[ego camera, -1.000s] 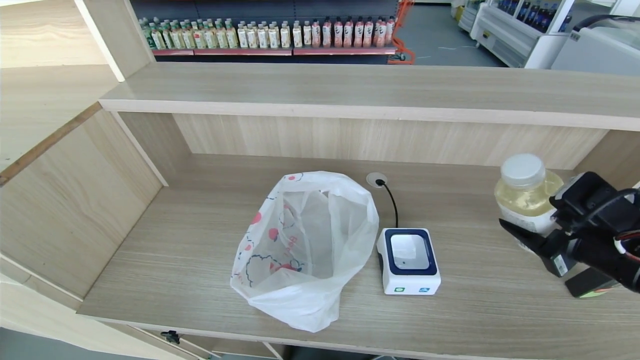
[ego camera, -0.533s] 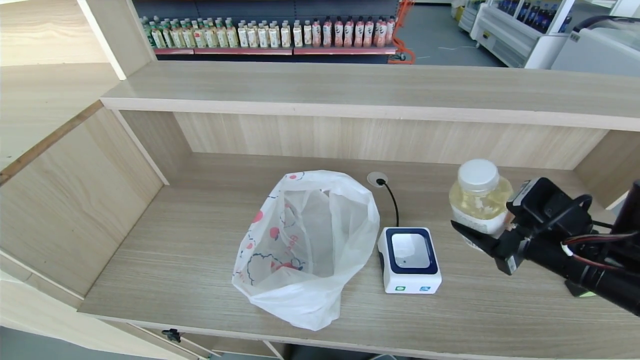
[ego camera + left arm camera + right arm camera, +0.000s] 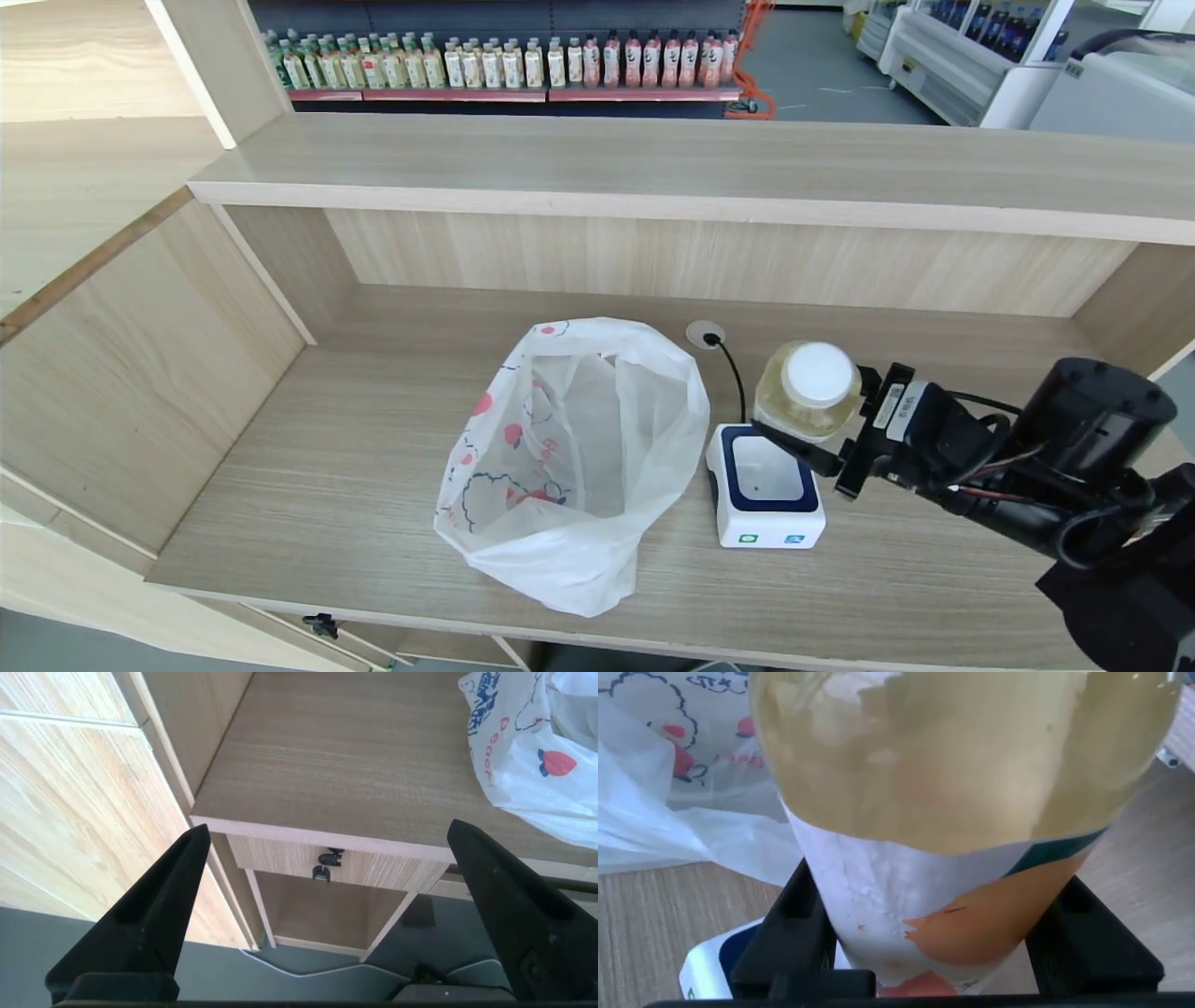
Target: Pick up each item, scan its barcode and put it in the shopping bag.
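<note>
On the light wooden counter (image 3: 934, 579), the white plastic shopping bag with red cartoon print (image 3: 560, 467) sags open just beside the white, blue-framed barcode scanner (image 3: 766, 523). Over the scanner hangs the clear, white-capped bottle of pale yellow liquid (image 3: 808, 392), clamped in the right gripper's (image 3: 805, 431) jaws. I'd guess the barcode could miss the window if the label faces wrong, or the smooth body could slip. The right wrist view gives the label's white-and-orange face, the head view the cap and bag mouth. The left gripper (image 3: 322, 915) hangs off the counter's front edge, jaws wide apart.

We make out no readable text; print on the shopping bag (image 3: 569, 467) and bottle (image 3: 810, 394) is illegible; the scanner (image 3: 764, 495) bears two icons at 6 o'clock.
</note>
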Tool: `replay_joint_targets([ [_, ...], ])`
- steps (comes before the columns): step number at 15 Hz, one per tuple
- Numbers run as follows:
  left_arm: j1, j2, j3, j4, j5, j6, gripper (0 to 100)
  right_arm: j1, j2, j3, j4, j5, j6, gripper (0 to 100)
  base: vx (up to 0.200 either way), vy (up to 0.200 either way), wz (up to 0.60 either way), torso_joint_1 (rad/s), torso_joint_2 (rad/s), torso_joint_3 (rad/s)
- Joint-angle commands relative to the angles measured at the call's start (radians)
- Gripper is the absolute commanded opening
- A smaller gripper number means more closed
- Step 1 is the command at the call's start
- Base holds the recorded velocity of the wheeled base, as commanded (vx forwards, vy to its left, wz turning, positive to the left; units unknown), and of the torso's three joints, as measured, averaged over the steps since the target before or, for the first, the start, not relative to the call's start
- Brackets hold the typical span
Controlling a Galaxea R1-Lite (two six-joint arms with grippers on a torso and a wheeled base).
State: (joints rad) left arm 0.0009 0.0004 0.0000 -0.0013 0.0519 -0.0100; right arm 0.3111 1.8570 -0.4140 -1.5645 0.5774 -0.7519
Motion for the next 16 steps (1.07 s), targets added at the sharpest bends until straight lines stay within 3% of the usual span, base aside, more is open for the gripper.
replay_joint_targets([
  [1, 0.001, 0.000, 0.000, 0.000, 0.000, -0.001, 100, -0.024, 0.117, -0.020, -0.006, 0.053, -0.017, 0, 0.000, 0.000, 0.00, 0.000, 0.00, 0.000],
  [10, 0.001, 0.000, 0.000, 0.000, 0.000, -0.001, 100, -0.010, 0.245, -0.169, -0.006, 0.170, -0.041, 0, 0.000, 0.000, 0.00, 0.000, 0.00, 0.000],
  [14, 0.001, 0.000, 0.000, 0.000, 0.000, -0.001, 100, -0.007, 0.214, -0.175, -0.006, 0.170, -0.030, 0, 0.000, 0.000, 0.00, 0.000, 0.00, 0.000],
  [16, 0.001, 0.000, 0.000, 0.000, 0.000, -0.001, 100, 0.000, 0.128, -0.146, -0.006, 0.167, 0.040, 0, 0.000, 0.000, 0.00, 0.000, 0.00, 0.000],
])
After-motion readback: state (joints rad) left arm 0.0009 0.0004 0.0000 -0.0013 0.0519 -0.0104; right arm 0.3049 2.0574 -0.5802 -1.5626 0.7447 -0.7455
